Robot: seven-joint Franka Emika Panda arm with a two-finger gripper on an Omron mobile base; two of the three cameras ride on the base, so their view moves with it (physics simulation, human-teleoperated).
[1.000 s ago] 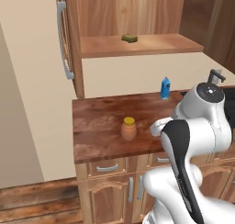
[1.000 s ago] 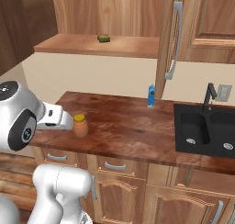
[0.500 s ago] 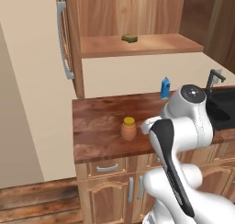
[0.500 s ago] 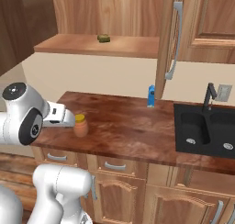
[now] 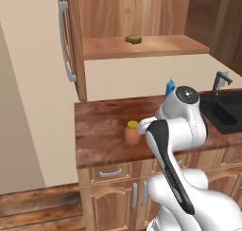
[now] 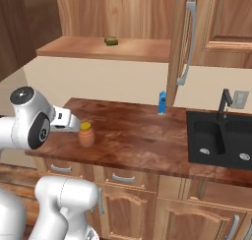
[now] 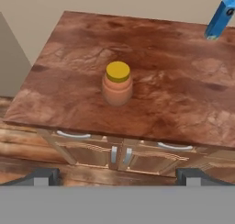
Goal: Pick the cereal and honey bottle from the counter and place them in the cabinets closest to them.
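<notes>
Now, worktop: brown marbled slab, front edge running above the drawers and cabinet doors; broad bare surface all around the bottle.
Honey bottle: upright, yellow cap on top, standing near the front edge of the worktop toward its left end; nothing touches it.
Fingers: spread wide and released, both dark tips low in the hand view, off the front edge of the worktop and apart from the honey bottle, which lies between them and further ahead.
Arm: white hand section reaches in from the worktop's left front corner in the right base view, ending just beside the bottle.
Blue box: upright at the back of the worktop by the wall, well apart from the bottle.
Cabinets: open wooden shelf above the worktop, door swung out with its grey bar handle; an olive-green lump sits on the shelf.
Sink: black basin with faucet at the right end, well apart from the bottle.
</notes>
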